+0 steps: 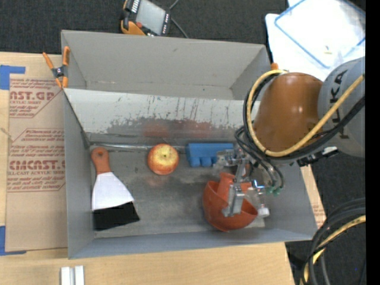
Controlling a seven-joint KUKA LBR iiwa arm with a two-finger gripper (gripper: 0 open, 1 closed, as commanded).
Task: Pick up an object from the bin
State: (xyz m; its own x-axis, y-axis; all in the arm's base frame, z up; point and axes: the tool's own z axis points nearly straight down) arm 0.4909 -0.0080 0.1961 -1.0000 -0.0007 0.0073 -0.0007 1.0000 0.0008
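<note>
Orange-red round bowl at the lower right of the grey metal bin, my hand low over it, spread or pressed together I cannot tell, red-yellow apple and blue block beyond.

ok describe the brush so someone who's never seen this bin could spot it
In the grey metal bin, look at the left end of the floor, by the left wall. The brush lies flat there, orange handle toward the back, black bristles toward the front. Unlike the apple, blue block and orange bowl to its right, it is long, flat and white in the middle.
</note>
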